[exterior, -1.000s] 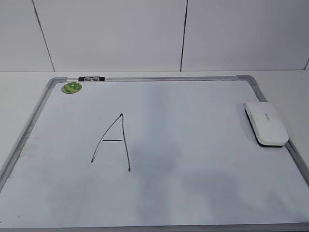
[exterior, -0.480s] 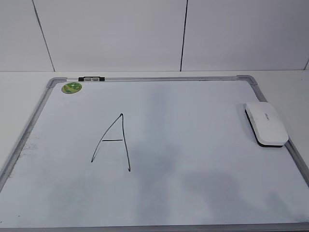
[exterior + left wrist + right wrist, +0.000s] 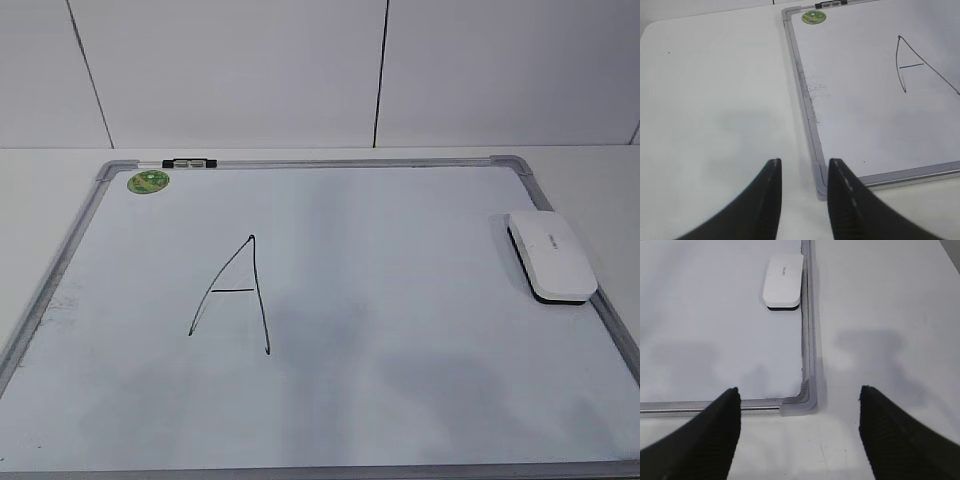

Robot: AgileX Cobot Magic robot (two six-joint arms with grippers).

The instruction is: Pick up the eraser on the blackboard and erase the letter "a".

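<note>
White eraser point(image 3: 551, 256) lies at the whiteboard's point(image 3: 400, 400) right edge; a large "A" point(image 3: 235, 295) sits left of centre. Right gripper point(image 3: 799, 432) gapes wide, left gripper point(image 3: 804, 200) narrowly parted, both empty

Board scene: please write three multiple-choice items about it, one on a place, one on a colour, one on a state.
1. Where on the board does the eraser lie?
A. by its right edge
B. at its middle
C. by its left edge

2. What colour is the round sticker?
A. red
B. green
C. blue

3. How is the right end effector?
A. open and empty
B. shut on the eraser
C. shut and empty

Answers:
1 A, the exterior view shows the eraser at the right edge.
2 B, the sticker in the far left corner is green.
3 A, its fingers stand wide apart with nothing between them, and the eraser lies farther off.
</note>
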